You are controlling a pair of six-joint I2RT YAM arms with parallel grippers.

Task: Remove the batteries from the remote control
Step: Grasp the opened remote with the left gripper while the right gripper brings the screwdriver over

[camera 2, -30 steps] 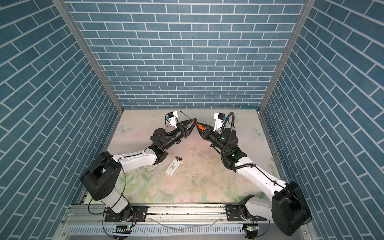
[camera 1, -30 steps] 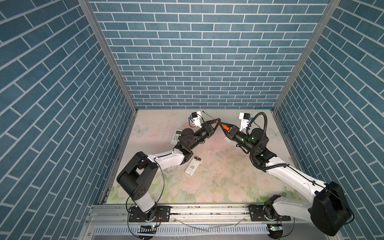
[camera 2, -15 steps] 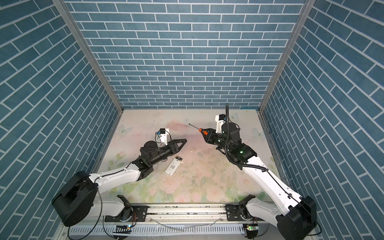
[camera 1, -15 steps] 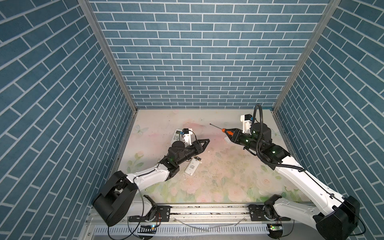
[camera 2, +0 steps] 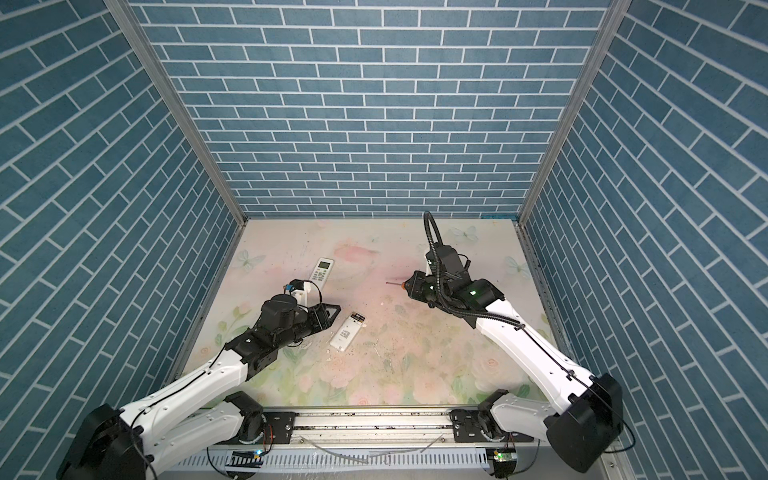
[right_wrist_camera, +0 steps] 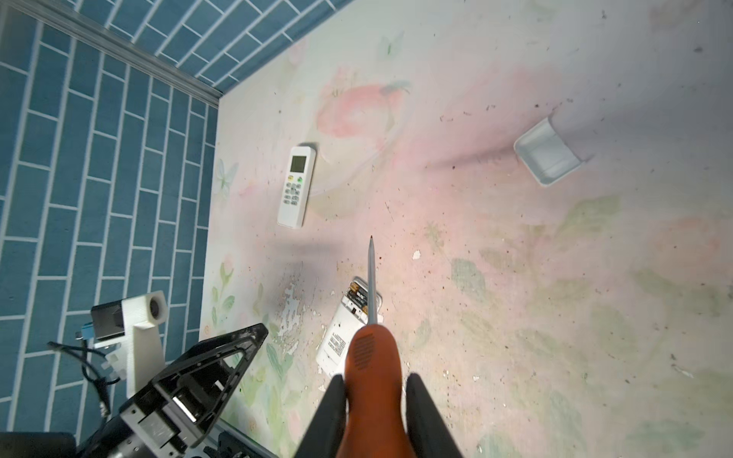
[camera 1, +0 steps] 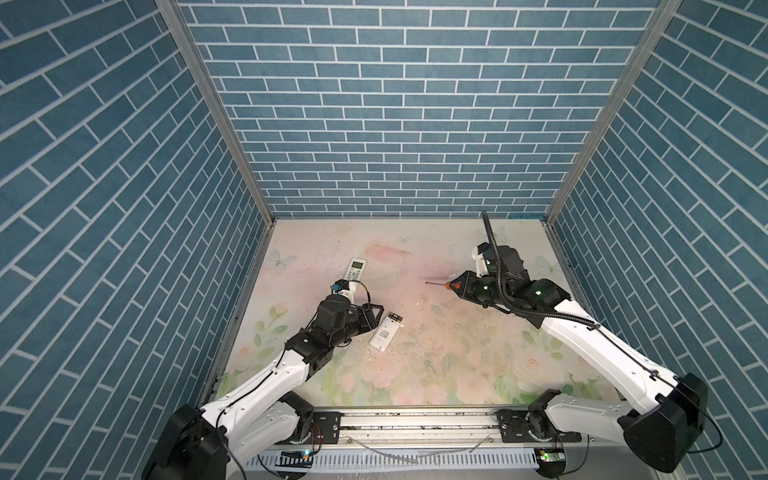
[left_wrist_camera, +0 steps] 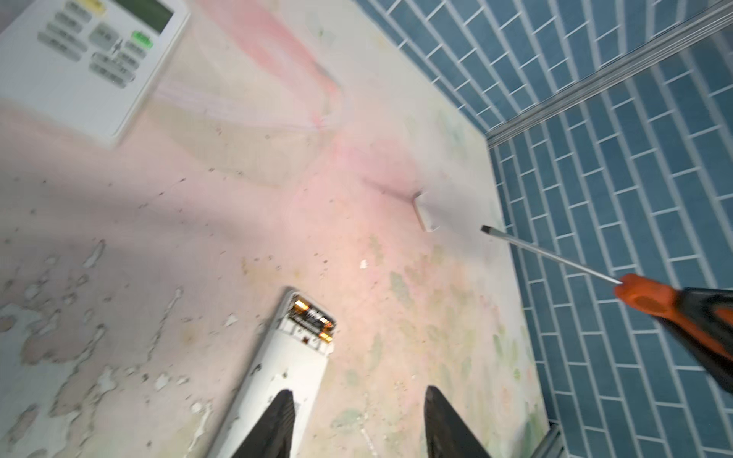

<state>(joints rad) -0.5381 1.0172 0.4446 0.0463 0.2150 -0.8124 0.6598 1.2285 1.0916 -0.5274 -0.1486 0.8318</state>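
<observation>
The white remote control (camera 1: 386, 331) (camera 2: 347, 329) lies face down left of the middle. Its compartment is open at the far end, and black batteries with gold ends (left_wrist_camera: 311, 315) (right_wrist_camera: 358, 295) sit inside. My left gripper (left_wrist_camera: 357, 392) (camera 1: 378, 311) hovers open and empty at the remote's far end; one fingertip (left_wrist_camera: 284, 400) overlaps its white back. My right gripper (right_wrist_camera: 375, 380) (camera 1: 461, 286) is held above the table at the right, shut on the handle of an orange screwdriver (right_wrist_camera: 373, 357) (left_wrist_camera: 650, 297). The shaft points left toward the middle.
A second white remote (camera 1: 355, 269) (right_wrist_camera: 295, 186) lies face up, buttons showing, behind the left gripper. A small white cover (right_wrist_camera: 547, 156) (left_wrist_camera: 426, 214) lies on the floral table surface near the back, on the right arm's side. Blue brick walls enclose three sides.
The two grippers met near the back middle; now they are apart. The left arm drew back and down beside the remote with its jaws widening. The right arm moved down, still holding the screwdriver.
</observation>
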